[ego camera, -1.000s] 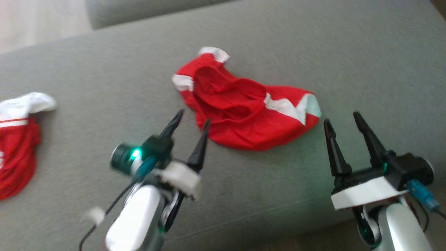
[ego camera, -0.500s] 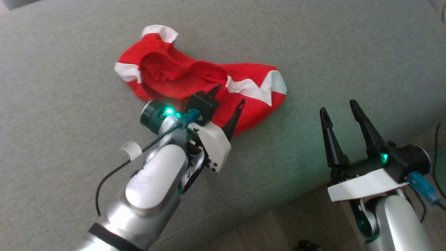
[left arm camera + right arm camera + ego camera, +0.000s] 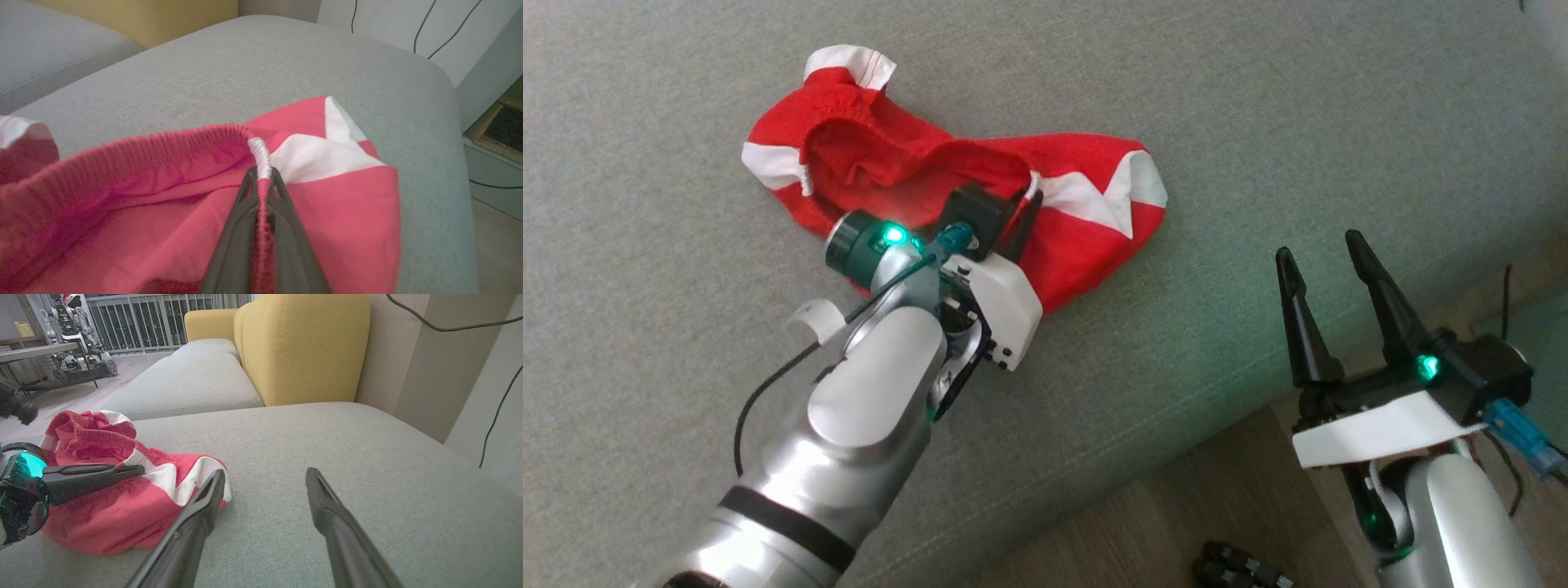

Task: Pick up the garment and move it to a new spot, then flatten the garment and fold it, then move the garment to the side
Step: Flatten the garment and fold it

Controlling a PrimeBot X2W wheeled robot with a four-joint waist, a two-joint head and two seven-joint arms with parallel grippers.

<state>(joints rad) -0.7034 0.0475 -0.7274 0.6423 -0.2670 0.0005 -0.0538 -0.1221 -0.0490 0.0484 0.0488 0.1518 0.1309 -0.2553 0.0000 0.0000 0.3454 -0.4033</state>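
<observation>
Wooden floor (image 3: 1176,506) is showing at the near edge of the head view, with a small dark object (image 3: 1233,565) lying on it, too blurred to identify. Just beyond, the right pincer (image 3: 1319,245) is hanging at the front edge of the grey cushion (image 3: 1258,122). Its two fingers are standing spread apart, pointing out over bare cushion without touching the garment. Further in, the left arm (image 3: 866,425) is reaching across the cushion with a green light (image 3: 888,236) glowing at its wrist. The left pincer (image 3: 262,174) is pressing its fingers together on the garment's elastic waistband (image 3: 163,143), pinching it where the red ribbing is meeting a short white stretch. The garment, red with white patches (image 3: 322,155), is lying crumpled on the cushion, ahead and to the left of the right pincer. Its waist opening is gaping upward and one white-trimmed corner (image 3: 854,65) is sticking out at the far end. Beyond it, grey fabric is running on to the top of the head view. In the right wrist view, a second cushion (image 3: 184,384) is lying behind the first and a yellow backrest (image 3: 302,347) is rising beside it. Dark cables (image 3: 494,412) are hanging against the pale wall (image 3: 470,375), and a railing (image 3: 151,318) is showing farthest away.
</observation>
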